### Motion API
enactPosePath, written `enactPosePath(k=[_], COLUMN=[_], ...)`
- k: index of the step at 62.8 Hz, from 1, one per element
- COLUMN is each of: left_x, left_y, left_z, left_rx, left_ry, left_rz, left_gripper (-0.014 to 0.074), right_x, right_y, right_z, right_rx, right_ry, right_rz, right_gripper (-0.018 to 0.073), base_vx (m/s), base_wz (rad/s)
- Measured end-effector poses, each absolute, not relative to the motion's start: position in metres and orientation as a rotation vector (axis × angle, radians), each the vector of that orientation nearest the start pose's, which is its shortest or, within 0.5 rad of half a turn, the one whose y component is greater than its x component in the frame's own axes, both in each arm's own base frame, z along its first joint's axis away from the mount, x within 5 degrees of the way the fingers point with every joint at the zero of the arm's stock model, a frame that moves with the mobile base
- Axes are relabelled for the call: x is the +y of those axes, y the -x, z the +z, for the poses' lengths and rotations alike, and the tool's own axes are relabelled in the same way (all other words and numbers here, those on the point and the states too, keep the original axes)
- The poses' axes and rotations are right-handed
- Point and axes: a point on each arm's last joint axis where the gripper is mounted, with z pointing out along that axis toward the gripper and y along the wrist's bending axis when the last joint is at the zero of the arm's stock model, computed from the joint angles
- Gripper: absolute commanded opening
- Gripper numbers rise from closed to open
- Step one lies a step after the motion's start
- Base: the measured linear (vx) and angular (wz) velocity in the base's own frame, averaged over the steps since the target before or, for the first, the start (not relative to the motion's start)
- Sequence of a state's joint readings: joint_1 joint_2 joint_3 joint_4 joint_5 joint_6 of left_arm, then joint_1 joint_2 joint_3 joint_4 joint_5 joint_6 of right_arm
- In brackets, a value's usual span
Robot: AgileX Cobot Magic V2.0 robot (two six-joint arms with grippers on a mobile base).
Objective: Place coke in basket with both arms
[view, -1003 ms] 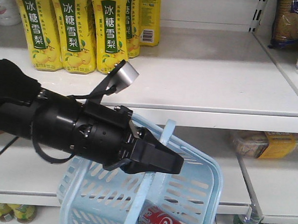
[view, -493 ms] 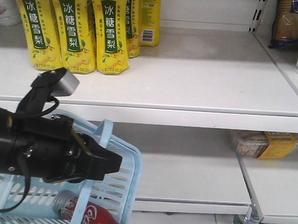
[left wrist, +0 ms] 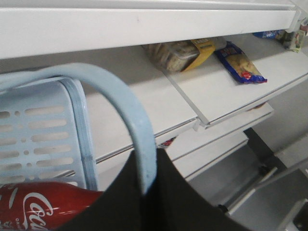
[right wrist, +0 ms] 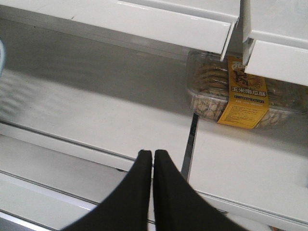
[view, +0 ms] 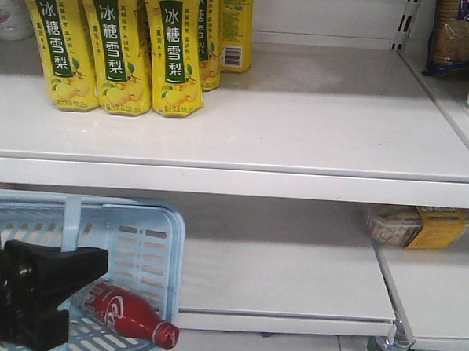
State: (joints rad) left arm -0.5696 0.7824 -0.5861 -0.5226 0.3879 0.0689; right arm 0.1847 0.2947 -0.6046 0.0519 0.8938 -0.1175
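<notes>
The light blue basket (view: 148, 242) hangs at the lower left, in front of the lower shelf. The coke (view: 129, 315) lies on its side inside it, cap pointing right. My left gripper (view: 96, 263) is a black wedge at the frame's left edge, level with the basket. In the left wrist view it (left wrist: 149, 166) is shut on the basket's hoop handle (left wrist: 120, 101), with the coke's red label (left wrist: 33, 209) just below and to the left. My right gripper (right wrist: 153, 153) is shut with nothing in it, above the lower shelf's front edge, and shows only in its own wrist view.
Yellow pear-drink bottles (view: 115, 51) stand at the left of the upper shelf. A clear cookie tray with a yellow label (right wrist: 231, 91) sits on the lower shelf to the right, beside a metal divider (view: 390, 286). A blue snack packet (left wrist: 238, 62) lies further along.
The left arm has carried the basket left and down, so most of the arm is now out of frame. The coke has shifted inside the basket, its cap now pointing right.
</notes>
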Motion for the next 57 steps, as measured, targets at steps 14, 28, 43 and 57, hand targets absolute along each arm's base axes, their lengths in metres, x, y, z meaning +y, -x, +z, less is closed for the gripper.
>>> enactPosePath(k=[14, 28, 43, 57], left_x=[-0.08, -0.063, -0.051, -0.043], left_y=[-0.106, -0.086, -0.071, -0.065], left_z=[0.272, 0.237, 0.201, 0.18], left_rx=[2.002, 1.959, 1.945, 1.881], left_ry=[-0.249, -0.226, -0.2, -0.147], left_rz=[-0.738, -0.711, -0.703, -0.698], left_gripper=[-0.0006, -0.0006, -0.0006, -0.0006], right_x=[0.012, 0.012, 0.012, 0.012], right_y=[-0.042, -0.042, -0.042, -0.042], right_z=[0.316, 0.316, 0.316, 0.316], right_rx=[2.046, 2.047, 2.047, 2.047], right_ry=[0.303, 0.303, 0.303, 0.303], right_rz=[0.103, 0.103, 0.103, 0.103], right_gripper=[-0.0002, -0.0002, -0.0002, -0.0002], base_vx=[0.0, 0.0, 0.0, 0.0], base_wz=[0.0, 0.0, 0.0, 0.0])
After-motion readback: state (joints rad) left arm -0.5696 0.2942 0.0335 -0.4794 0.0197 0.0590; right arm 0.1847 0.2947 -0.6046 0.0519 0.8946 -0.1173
